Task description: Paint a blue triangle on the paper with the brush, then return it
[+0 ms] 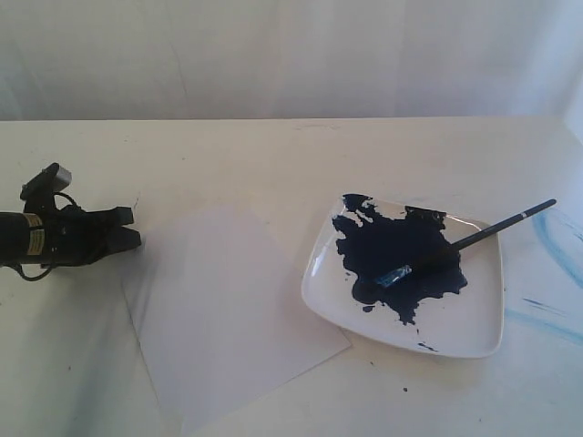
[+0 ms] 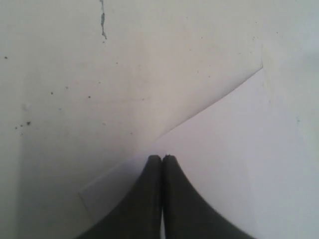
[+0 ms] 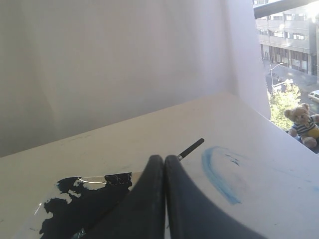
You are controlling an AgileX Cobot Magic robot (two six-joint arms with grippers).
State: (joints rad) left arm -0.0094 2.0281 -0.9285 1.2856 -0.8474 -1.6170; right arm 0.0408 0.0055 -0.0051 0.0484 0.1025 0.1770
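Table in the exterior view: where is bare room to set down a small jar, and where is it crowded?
Free: the wide far strip of the cream table behind the plain white paper sheet and the square white glossy plate; also the near left corner, by the left claw. Crowded: the plate, with dark-blue paint pool and black-handled brush.

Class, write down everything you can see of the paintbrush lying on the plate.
The brush is thin and long, with a black handle. The ferrule and tip are coated in blue paint. It lies slanted across the square white plate, its tip resting in the dark-blue paint pool. The handle crosses the plate's rim near a corner and juts out over the table. Only the plate and the paint touch it; nothing grips it.
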